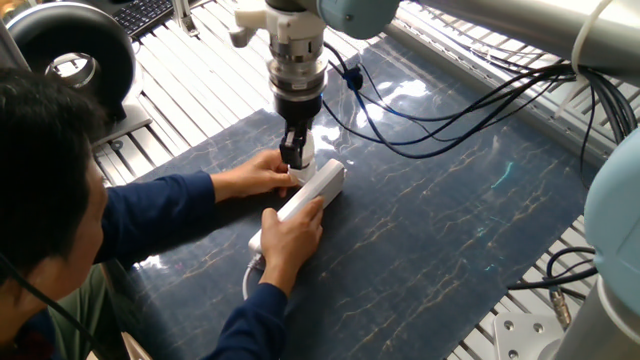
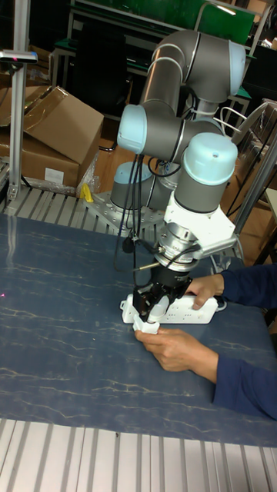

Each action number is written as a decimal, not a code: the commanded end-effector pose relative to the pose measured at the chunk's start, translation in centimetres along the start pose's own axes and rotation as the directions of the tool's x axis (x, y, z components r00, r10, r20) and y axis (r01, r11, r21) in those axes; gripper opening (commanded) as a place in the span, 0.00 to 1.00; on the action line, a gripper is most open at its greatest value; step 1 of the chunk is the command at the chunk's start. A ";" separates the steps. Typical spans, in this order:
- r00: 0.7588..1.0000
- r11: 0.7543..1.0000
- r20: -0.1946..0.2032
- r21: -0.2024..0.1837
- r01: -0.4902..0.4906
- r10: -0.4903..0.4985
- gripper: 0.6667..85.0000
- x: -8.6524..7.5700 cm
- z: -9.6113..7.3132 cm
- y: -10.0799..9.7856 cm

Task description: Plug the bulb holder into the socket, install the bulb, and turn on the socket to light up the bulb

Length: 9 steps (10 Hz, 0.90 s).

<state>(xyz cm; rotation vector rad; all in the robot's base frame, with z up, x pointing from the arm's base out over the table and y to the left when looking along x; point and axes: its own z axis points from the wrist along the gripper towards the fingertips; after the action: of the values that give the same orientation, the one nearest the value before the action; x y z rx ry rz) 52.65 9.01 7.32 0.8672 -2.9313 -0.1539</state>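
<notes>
The worktop (image 1: pixel 450 230) lies mostly open to the right. One socket (image 1: pixel 312 190) lies near its left edge, steadied by one human hand. The robot's hand (image 1: pixel 293 158) is clamped on one small white piece at the socket's far end.

Evenly bright from overhead — white glare streaking the glossy mat (image 1: pixel 450 230); sharp throughout, dimmer background behind in the tall view.
</notes>
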 end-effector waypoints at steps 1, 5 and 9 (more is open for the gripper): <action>0.988 0.987 -0.012 -0.057 -0.153 0.152 0.00 0.2 -0.4 0.8; 0.970 0.968 -0.004 -0.055 -0.244 0.244 0.00 0.3 0.4 0.2; 0.985 0.983 0.003 -0.073 -0.171 0.172 0.51 -0.2 -0.6 -0.1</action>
<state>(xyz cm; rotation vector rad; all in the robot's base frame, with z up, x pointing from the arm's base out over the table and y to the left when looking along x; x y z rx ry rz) 52.60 8.90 7.36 0.5803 -2.9753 -0.2211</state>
